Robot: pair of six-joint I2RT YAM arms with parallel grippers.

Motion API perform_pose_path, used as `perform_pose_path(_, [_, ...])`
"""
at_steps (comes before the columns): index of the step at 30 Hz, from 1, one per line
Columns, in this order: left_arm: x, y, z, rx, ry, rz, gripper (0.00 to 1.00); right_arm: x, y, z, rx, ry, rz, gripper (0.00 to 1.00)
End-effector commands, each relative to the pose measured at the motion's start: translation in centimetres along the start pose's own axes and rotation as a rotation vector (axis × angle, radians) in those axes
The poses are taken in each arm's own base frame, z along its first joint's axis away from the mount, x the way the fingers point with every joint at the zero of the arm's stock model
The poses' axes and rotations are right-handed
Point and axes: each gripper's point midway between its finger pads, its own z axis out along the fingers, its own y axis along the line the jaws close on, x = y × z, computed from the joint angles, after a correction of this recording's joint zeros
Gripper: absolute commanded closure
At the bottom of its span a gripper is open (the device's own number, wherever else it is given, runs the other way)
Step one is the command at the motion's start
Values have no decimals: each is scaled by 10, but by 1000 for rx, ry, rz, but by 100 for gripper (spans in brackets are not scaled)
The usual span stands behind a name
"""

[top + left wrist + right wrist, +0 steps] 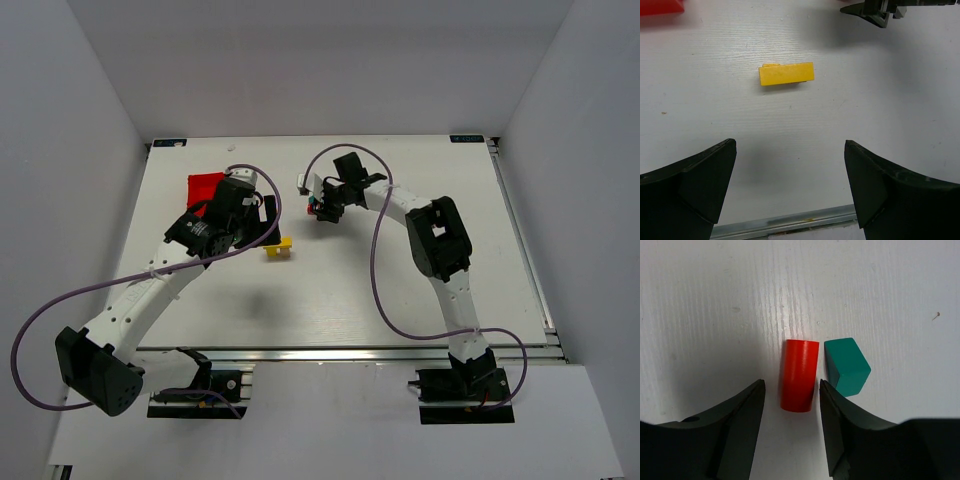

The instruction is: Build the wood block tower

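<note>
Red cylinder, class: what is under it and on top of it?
The red cylinder lies on its side directly on the white table, with nothing on top. The strip of table beneath it is covered from view.

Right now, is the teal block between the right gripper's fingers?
No, the red cylinder lies between the fingers of the right gripper; the teal block sits outside them, beside one finger.

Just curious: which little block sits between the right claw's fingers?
The red cylinder, on its side. The teal block sits just outside one finger; the yellow block lies by the left claw.
</note>
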Motion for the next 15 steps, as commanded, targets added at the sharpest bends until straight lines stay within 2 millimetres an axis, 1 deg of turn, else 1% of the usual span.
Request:
perform_pose_path(1, [-6,5,-9,-9,-31,-1,2,6,1,6,-21,18,41,47])
perform_pose_path(4, [-6,5,-11,-9,-33,-3,2,6,3,6,-28,20,46,50])
perform_pose_path(6, [-6,6,-11,-12,-37,-8,2,9,5,6,-31,26,49,56])
perform_pose_path(9, [-6,7,-12,-15,-35,-9,2,12,9,7,-37,31,66,72])
perform_pose_path(10, [-5,7,-11,-16,-33,-11,2,10,9,5,-35,30,70,82])
perform_pose_path(11, [-5,7,-12,-16,-33,-13,2,8,9,3,-33,26,79,88])
perform_pose_path(12, [-6,6,-12,-14,-33,-13,2,11,13,2,-41,31,89,91])
perform_pose_path(13, [-7,5,-13,-7,-37,-16,2,3,11,-7,-29,18,83,96])
perform_pose_path(14, [-8,3,-14,2,-39,-16,2,0,11,-12,-18,10,88,98])
perform_pose_path(15, [-9,1,-14,12,-41,-16,2,4,19,-13,-14,7,108,99])
